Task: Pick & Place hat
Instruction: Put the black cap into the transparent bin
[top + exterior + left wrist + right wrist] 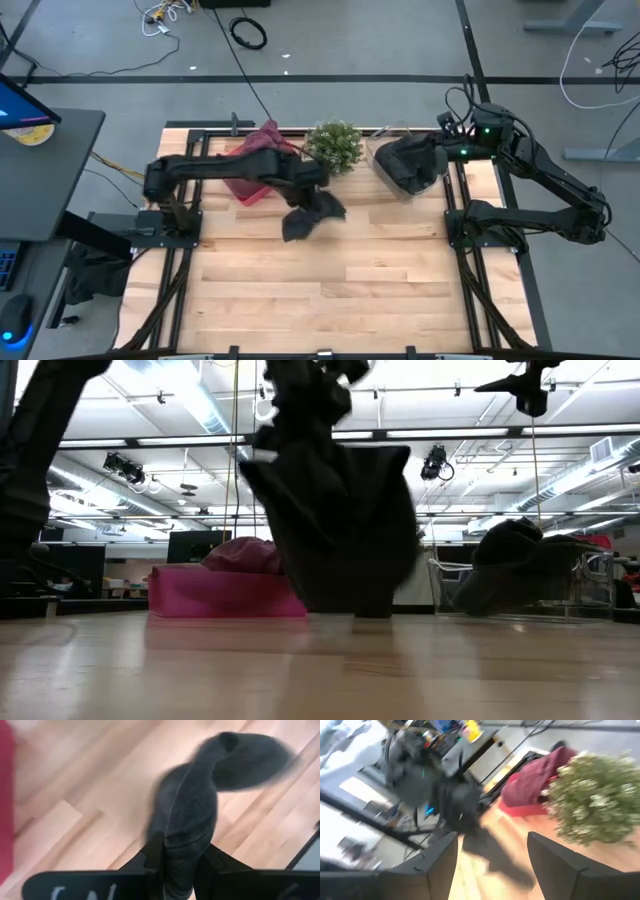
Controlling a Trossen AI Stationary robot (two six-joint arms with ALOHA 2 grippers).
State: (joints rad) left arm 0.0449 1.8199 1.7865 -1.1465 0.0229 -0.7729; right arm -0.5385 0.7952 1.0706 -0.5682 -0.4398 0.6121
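A dark grey knit hat [312, 215] hangs from my left gripper [315, 187] over the middle of the table. It shows as a big dark shape in the low view [340, 530] and runs away from the fingers in the left wrist view [200, 805]. My left gripper [182, 857] is shut on it. My right gripper [447, 150] waits open at the far right, beside a clear bin [410, 165]; its fingers stand apart with nothing between them in the right wrist view [492, 850]. My left gripper pinches one end of the hat [182, 847] between its two fingers, coming from above and pointing down. The hat hangs slack below the fingers, and its far end [250, 760] flares out. Its lower edge [345, 610] is close to the table; whether it touches, I cannot tell.
A clear bin [520, 575] with dark hats in it stands at the far right. A pink tray [250, 180] holding maroon cloth sits at the far left, and a small green plant [335, 145] stands between them. Bare wood [320, 290] lies toward the near edge.
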